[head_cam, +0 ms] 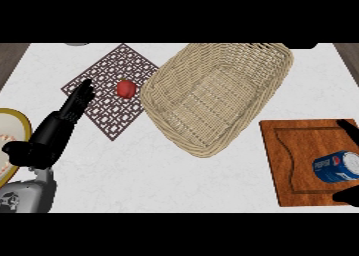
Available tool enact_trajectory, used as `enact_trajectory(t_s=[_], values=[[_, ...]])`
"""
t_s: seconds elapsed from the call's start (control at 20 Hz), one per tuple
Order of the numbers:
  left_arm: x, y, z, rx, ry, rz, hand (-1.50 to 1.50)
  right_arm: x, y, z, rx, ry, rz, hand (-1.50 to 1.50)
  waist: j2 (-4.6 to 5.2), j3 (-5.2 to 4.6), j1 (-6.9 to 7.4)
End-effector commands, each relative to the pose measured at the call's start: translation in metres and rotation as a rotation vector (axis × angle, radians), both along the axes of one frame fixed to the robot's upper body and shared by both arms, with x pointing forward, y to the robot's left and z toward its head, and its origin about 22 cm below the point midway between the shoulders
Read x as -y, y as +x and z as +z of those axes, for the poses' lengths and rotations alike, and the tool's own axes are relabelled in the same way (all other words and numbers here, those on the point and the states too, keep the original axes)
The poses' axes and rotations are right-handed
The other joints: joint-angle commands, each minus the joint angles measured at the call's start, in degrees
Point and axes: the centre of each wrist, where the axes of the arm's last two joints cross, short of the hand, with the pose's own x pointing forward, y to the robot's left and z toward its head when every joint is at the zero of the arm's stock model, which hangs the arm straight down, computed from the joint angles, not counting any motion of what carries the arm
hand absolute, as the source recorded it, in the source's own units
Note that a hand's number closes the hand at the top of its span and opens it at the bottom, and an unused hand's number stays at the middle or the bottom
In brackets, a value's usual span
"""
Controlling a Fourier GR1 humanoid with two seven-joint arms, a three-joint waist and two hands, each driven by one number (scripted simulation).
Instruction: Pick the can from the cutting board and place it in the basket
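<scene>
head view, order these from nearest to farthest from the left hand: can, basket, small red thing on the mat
1. small red thing, on the mat, just right of the left hand
2. basket, centre
3. can, on the cutting board, far right

The grey left forearm (23, 196) comes up from the bottom left corner. Its black left hand (45, 144) is open and relaxed, with straight fingers (75, 105) pointing up and a little to the right. The black right hand (355, 196) peeks in at the right edge, thumb low and fingers (352, 132) high, spread wide apart.
</scene>
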Motion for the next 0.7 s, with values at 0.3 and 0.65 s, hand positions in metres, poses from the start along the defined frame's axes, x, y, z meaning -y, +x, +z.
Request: enact_trajectory(t_s=[0.3,0.65], values=[[-0.011,-0.006,-0.011,0.010,0.012,0.000,0.00,0.011,-0.018,-0.030,-0.061,0.000,-0.020,-1.50,-0.03,0.00,-0.16],[0.006,-0.007,0.005,-0.014,0.008,-0.007,0.00,0.012,0.012,-0.027,-0.152,0.007,0.059,1.50,-0.03,0.00,0.07]])
